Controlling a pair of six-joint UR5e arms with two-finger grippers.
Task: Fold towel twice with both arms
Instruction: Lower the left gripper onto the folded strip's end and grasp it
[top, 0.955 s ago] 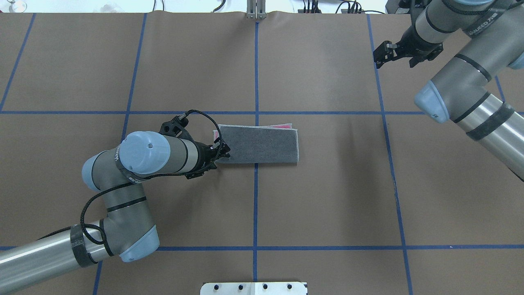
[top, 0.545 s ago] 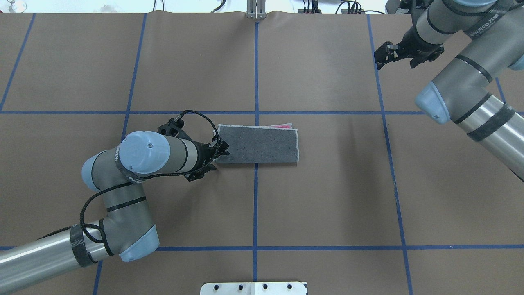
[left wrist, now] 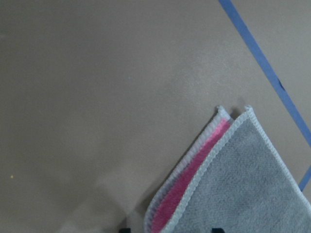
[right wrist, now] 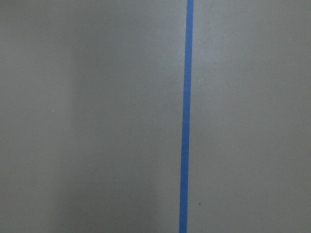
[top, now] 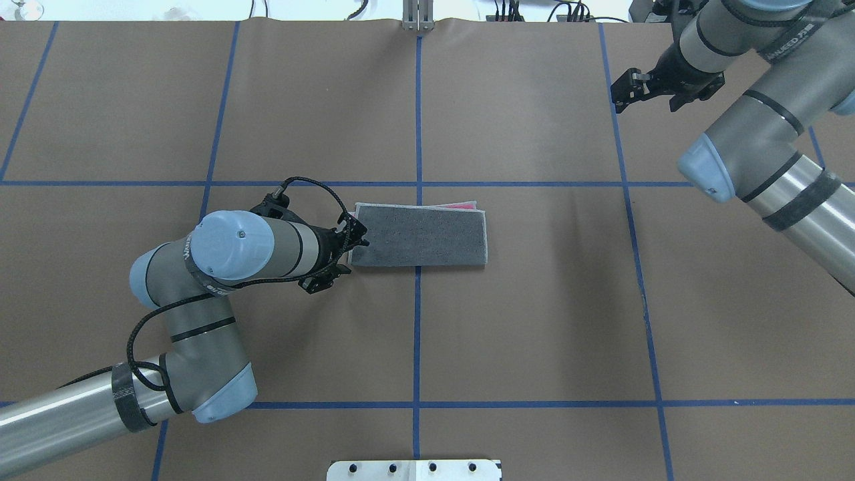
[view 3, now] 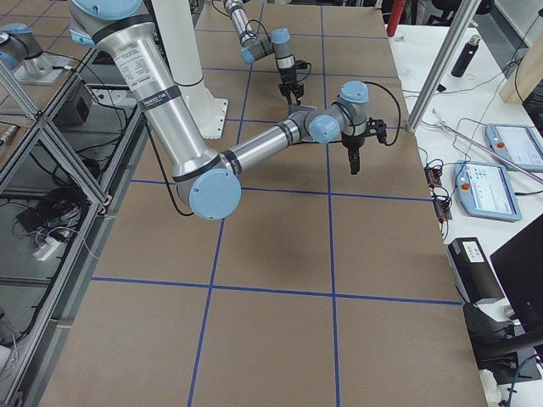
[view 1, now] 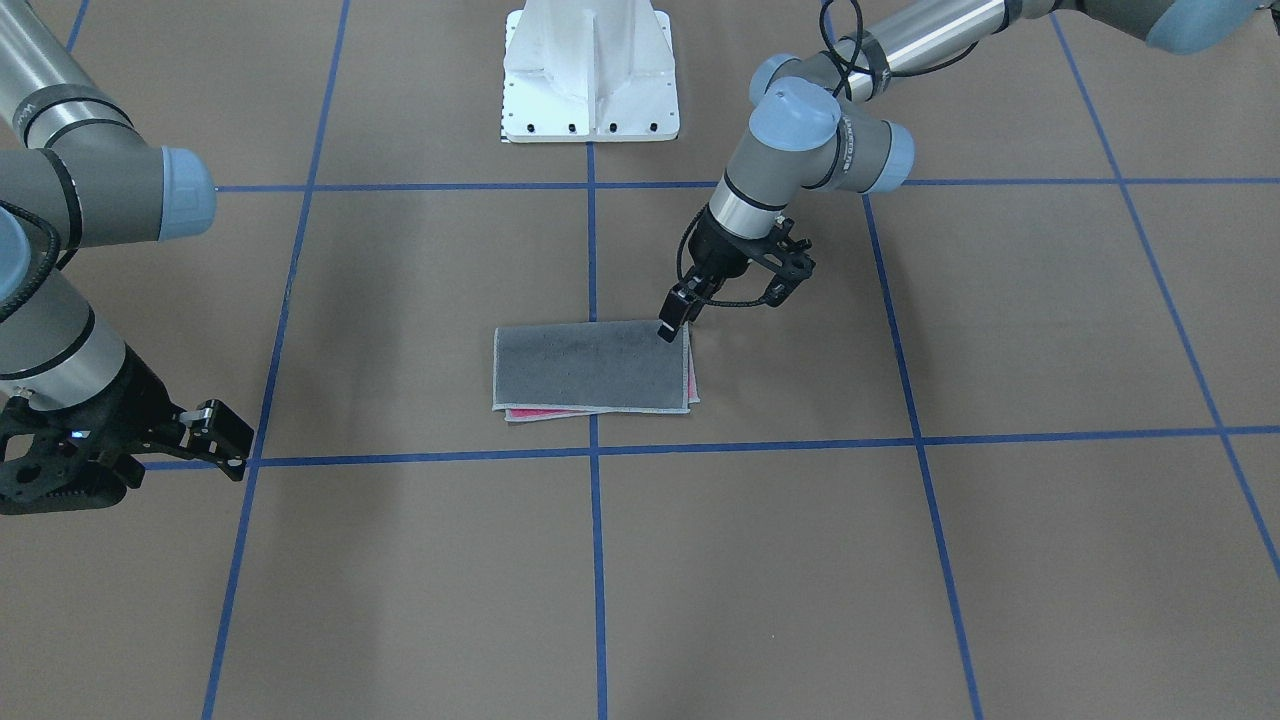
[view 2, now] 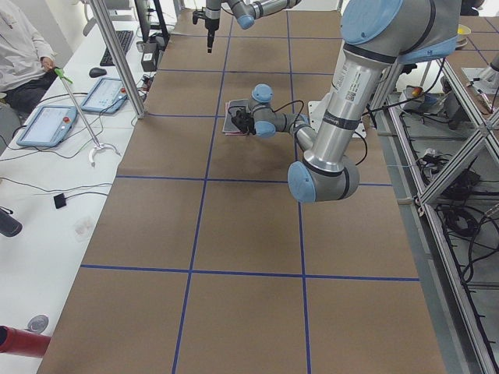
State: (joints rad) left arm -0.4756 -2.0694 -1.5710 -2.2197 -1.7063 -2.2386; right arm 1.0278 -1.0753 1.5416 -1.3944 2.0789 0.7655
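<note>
The towel [top: 419, 235] lies flat near the table's middle, folded once into a long rectangle, dark grey face up. A pink strip shows along its far edge. It also shows in the front view [view 1: 590, 365]. My left gripper [top: 357, 242] is low at the towel's left short end, also seen in the front view [view 1: 668, 328]. In the left wrist view the towel's layered corner [left wrist: 228, 160] lies flat, with two dark fingertips apart at the bottom edge, so it is open. My right gripper [top: 620, 88] hangs empty and open far to the back right, over bare paper.
Brown paper with blue tape grid lines [top: 418, 133] covers the table. The white bolted pedestal [view 1: 590, 70] stands at the robot's side. A seated operator [view 2: 19, 54] and tablets are beyond the far edge.
My left gripper has shifted only slightly at the towel's left end. The towel and right arm have barely moved.
</note>
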